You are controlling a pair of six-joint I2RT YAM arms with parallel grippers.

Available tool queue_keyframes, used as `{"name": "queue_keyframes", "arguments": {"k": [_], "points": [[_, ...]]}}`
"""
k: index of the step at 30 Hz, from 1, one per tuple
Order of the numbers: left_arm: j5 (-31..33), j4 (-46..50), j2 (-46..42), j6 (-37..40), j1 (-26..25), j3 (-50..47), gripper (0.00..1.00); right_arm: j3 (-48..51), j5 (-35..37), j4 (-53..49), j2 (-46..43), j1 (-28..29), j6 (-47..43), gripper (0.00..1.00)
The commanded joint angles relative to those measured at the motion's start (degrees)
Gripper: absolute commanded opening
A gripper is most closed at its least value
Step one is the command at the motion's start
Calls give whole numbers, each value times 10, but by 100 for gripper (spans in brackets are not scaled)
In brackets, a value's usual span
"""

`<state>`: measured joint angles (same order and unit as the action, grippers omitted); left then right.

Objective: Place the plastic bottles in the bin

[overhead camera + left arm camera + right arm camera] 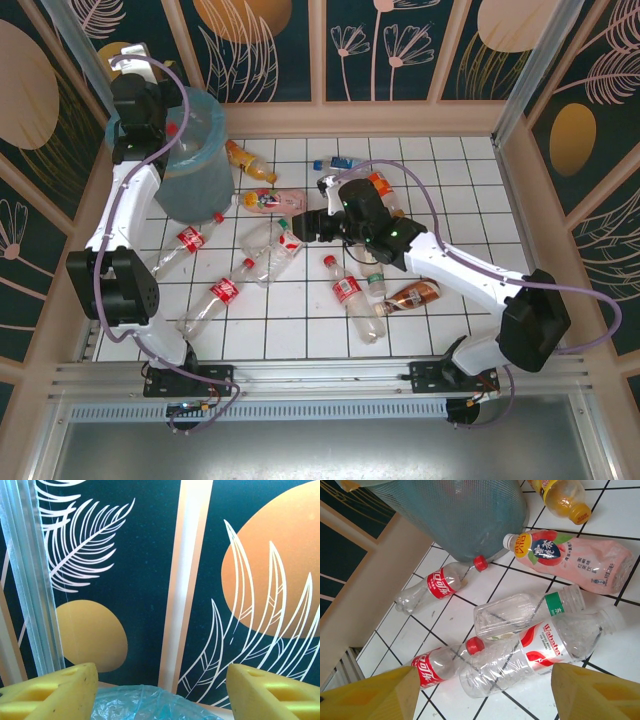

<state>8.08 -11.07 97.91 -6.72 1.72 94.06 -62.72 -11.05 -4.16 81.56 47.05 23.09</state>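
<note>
The left claw (pixel 160 120) is hanging over the rim of the bin (pixel 195 165), which is standing at the far left corner of the tabletop (pixel 450 200). In its wrist view its yellow fingers (pixel 60 695) are standing wide apart with nothing between them, and the bin's light-blue bag (pixel 145 705) is showing just below. The right claw (pixel 306 226) is reaching out over the middle of the tabletop, its jaws likewise spread and gripping nothing. It is looking down on a cluster of plastic bottles (pixel 268 248) lying on their sides on the white tiles. Directly under it a clear bottle with a red-and-white label (pixel 535 652) is lying against a clear bottle with a green label (pixel 530 612), with a red-capped cola bottle (pixel 440 662) just beside them. Another cola bottle (pixel 435 586) is lying with its red cap against the foot of the bin. A pink peach-drink bottle (pixel 570 555) and an orange-drink bottle (pixel 562 495) are lying near the bin as well. More bottles, among them a brown one (pixel 412 295), are lying scattered nearer the right arm, well apart from the bin.
</note>
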Motion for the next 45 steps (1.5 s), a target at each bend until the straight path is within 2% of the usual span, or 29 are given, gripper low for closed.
{"name": "queue_keyframes", "arguments": {"k": [1,8,14,21,24,26,29,32,34,36,40,45], "points": [[-6,-32,-7,5,0,-7,68,-9,-6,18,4,5,5,71],[-31,-13,-11,0,0,2,67,-17,-13,17,16,5,7,71],[-64,48,-14,-11,0,50,66,-30,-4,-11,10,5,-3,71],[-60,146,-70,-19,-11,73,63,-19,40,-142,-39,11,-32,71],[-9,198,-107,21,-61,60,63,5,78,-207,-67,35,-25,70],[9,229,-130,37,-112,44,63,33,103,-233,-87,55,-4,70],[16,266,-156,20,-179,0,63,79,117,-242,-112,66,36,70],[72,295,-166,30,-267,-48,63,104,138,-256,-112,80,56,71],[84,322,-162,16,-325,-74,64,109,156,-281,-98,88,66,73],[47,322,-168,-29,-353,-113,64,119,164,-292,-91,92,73,77],[-34,287,-181,-118,-386,-212,64,145,170,-289,-87,95,84,78],[-71,277,-171,-192,-419,-281,64,160,172,-284,-73,96,88,81]]}}
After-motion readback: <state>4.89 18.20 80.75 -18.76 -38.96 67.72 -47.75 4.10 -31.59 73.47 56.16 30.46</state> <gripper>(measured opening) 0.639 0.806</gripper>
